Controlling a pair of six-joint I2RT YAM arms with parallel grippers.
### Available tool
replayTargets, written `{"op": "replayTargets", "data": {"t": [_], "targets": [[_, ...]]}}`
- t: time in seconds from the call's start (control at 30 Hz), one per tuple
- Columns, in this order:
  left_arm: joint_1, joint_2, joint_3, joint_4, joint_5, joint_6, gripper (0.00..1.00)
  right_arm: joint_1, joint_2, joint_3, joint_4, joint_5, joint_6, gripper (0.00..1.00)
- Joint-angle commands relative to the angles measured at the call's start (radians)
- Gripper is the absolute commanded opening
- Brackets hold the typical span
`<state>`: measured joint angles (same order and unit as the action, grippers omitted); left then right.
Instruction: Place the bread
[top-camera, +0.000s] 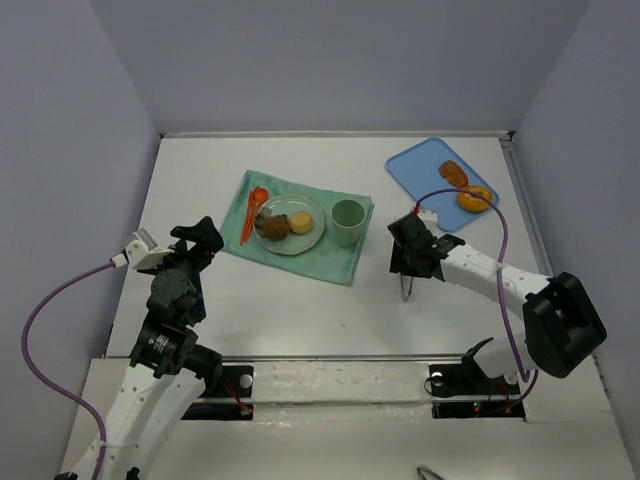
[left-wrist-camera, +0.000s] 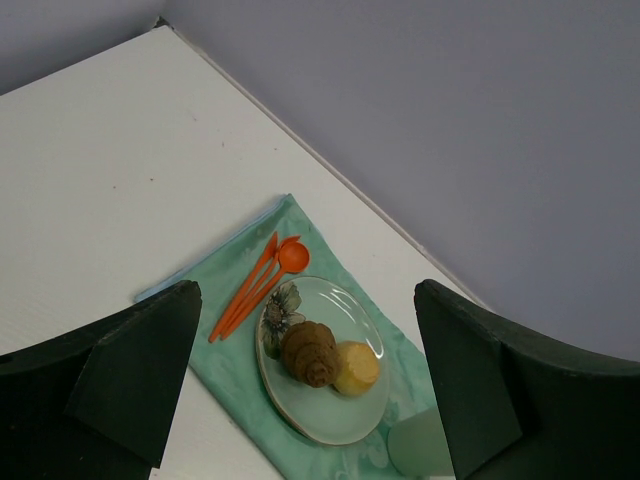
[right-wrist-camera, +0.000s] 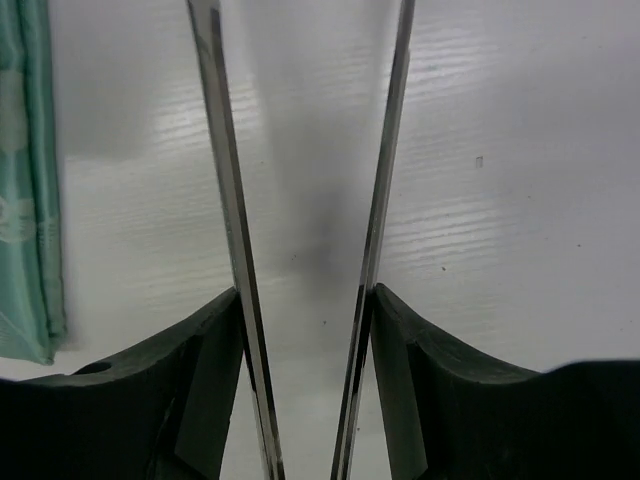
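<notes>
A pale green plate (top-camera: 318, 214) on a green placemat (top-camera: 330, 258) holds a brown croissant-like bread (top-camera: 271, 226) and a yellow bun (top-camera: 300, 222). Two more breads (top-camera: 453, 173) (top-camera: 475, 197) lie on a blue tray (top-camera: 415, 165) at the back right. My right gripper (top-camera: 408, 262) is half open around metal tongs (top-camera: 405, 287), right of the placemat; the tongs' blades (right-wrist-camera: 225, 200) are spread and hold nothing over bare table. My left gripper (top-camera: 200, 240) is open and empty, left of the placemat. The left wrist view shows the plate (left-wrist-camera: 340, 415), brown bread (left-wrist-camera: 308, 352) and bun (left-wrist-camera: 356, 367).
An orange spoon and fork (top-camera: 252, 212) lie on the placemat left of the plate. A green cup (top-camera: 347, 220) stands right of the plate. Grey walls enclose the table on three sides. The placemat's edge (right-wrist-camera: 25, 180) shows at the left of the right wrist view.
</notes>
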<state>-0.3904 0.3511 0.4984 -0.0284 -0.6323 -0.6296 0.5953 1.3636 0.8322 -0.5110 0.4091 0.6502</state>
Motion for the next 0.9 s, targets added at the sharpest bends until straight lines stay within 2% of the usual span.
{"op": "replayTargets", "data": {"t": [0.0, 0.07, 0.13, 0.17, 0.3, 0.47, 0.5, 0.63, 0.87], "targets": [[0.007, 0.005, -0.011, 0.039, -0.020, 0.001, 0.99, 0.003, 0.012, -0.007, 0.054, -0.065, 0.026, 0.61], [0.007, 0.006, -0.012, 0.038, -0.021, 0.001, 0.99, 0.003, -0.024, -0.010, 0.049, -0.079, 0.019, 0.68], [0.007, 0.008, -0.011, 0.038, -0.023, 0.001, 0.99, 0.003, -0.096, -0.012, 0.046, -0.096, 0.009, 0.83], [0.007, 0.011, -0.011, 0.039, -0.024, 0.001, 0.99, 0.003, -0.125, -0.010, 0.046, -0.098, 0.005, 1.00], [0.007, 0.019, -0.009, 0.044, -0.026, -0.001, 0.99, 0.003, -0.259, 0.016, 0.039, -0.087, -0.054, 1.00], [0.007, 0.043, -0.003, 0.044, -0.026, 0.002, 0.99, 0.003, -0.403, 0.033, 0.040, 0.075, -0.035, 1.00], [0.007, 0.043, -0.003, 0.044, -0.026, 0.002, 0.99, 0.003, -0.403, 0.033, 0.040, 0.076, -0.031, 1.00], [0.007, 0.065, -0.003, 0.050, -0.027, 0.001, 0.99, 0.003, -0.471, -0.001, 0.043, 0.262, 0.025, 1.00], [0.007, 0.138, 0.014, 0.058, -0.017, 0.005, 0.99, 0.003, -0.485, -0.027, 0.057, 0.293, 0.000, 1.00]]}}
